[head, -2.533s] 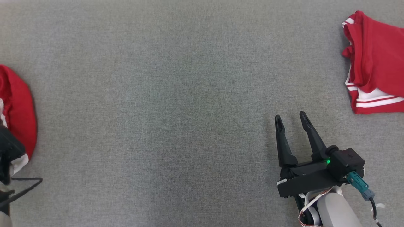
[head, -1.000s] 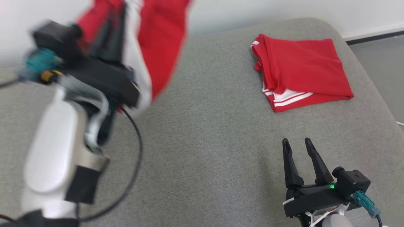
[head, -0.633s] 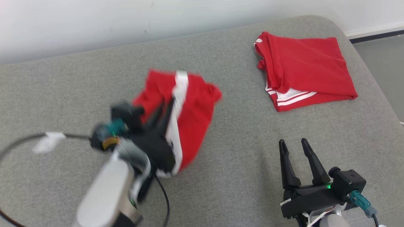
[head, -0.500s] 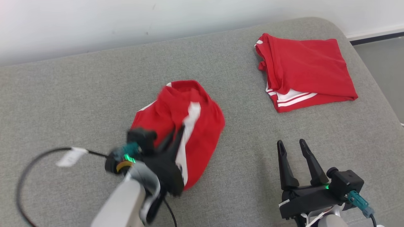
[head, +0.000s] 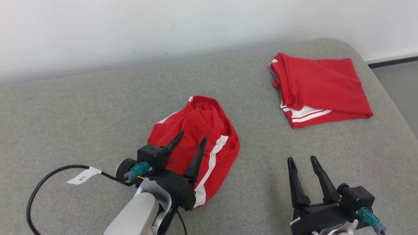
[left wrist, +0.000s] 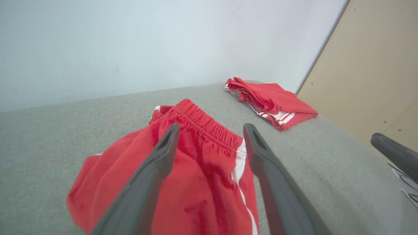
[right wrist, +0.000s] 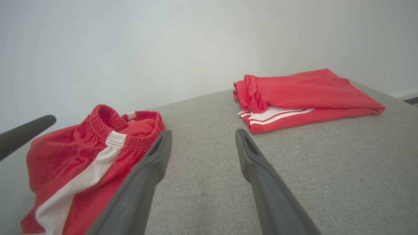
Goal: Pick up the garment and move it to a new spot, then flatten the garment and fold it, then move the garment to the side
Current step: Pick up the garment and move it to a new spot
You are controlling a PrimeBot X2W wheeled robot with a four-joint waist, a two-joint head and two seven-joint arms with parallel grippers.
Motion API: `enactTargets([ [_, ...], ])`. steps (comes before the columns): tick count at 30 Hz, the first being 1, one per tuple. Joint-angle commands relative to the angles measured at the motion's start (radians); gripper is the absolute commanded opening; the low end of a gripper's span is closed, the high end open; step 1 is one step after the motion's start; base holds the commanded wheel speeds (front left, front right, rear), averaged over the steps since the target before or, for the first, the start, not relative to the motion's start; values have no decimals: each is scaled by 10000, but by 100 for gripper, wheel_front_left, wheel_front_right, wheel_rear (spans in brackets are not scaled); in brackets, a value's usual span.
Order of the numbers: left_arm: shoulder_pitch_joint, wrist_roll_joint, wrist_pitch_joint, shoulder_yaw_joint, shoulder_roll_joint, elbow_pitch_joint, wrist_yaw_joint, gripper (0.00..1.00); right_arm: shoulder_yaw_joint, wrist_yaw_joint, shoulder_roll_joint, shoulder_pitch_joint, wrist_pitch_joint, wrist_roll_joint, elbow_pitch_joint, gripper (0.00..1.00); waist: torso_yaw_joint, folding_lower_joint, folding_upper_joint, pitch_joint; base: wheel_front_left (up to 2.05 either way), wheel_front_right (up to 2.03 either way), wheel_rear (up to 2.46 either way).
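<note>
No legible text: the only label, a small white tag [head: 81, 176] on the black cable [head: 58, 168] just left of the left tool [head: 193, 135], carries a few dark marks too small to read.

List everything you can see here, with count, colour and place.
shorts: one, red with white side stripes, crumpled at the middle of the surface
folded garment: one, red with white stripes, far right of the surface
padded surface: one, grey fabric, under both garments
wall: one, white, behind the surface
panel: one, beige, at the right of the left wrist view
cable: one, black with a white tag, looping at the lower left
left gripper: one, dark, open, over the shorts
right gripper: one, dark, open, over bare surface at the lower right
</note>
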Motion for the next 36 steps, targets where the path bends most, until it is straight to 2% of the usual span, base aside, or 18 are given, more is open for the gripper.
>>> enactTargets([
  [1, -23, 154, -84, 42, 89, -39, 51, 100, -12, -27, 7, 86, -4, -101, 10, 100, 275, 1, 0, -334, 0, 0, 0],
  [10, 739, 393, -294, 689, 754, -816, 582, 100, -200, -27, 5, 459, -4, -149, -77, 100, 826, 1, 0, -839, 0, 0, 0],
  [14, 1279, 658, -301, 1252, 1066, -1715, 886, 100, -305, -27, 3, 557, -4, -166, -149, 100, 1032, 1, 0, -877, 0, 0, 0],
  [22, 2865, 1241, -305, 2624, 1424, -3491, 1222, 100, -499, -27, 0, 698, -4, -216, -153, 100, 1265, 1, 0, -1005, 0, 0, 0],
  [26, 3758, 1671, -300, 3441, 1410, -4324, 1276, 100, -607, -27, 2, 735, -4, -241, -229, 100, 1327, 1, 0, -1079, 0, 0, 0],
  [34, 4994, 2328, -299, 4484, 1155, -4863, 1004, 100, -901, -27, 5, 901, -4, -273, -323, 100, 1484, 1, 0, -1116, 0, 0, 0],
  [36, 5253, 2504, -299, 4803, 945, -5071, 972, 100, -957, -27, 7, 899, -6, -273, -353, 100, 1526, 1, 0, -1136, 0, 0, 0],
])
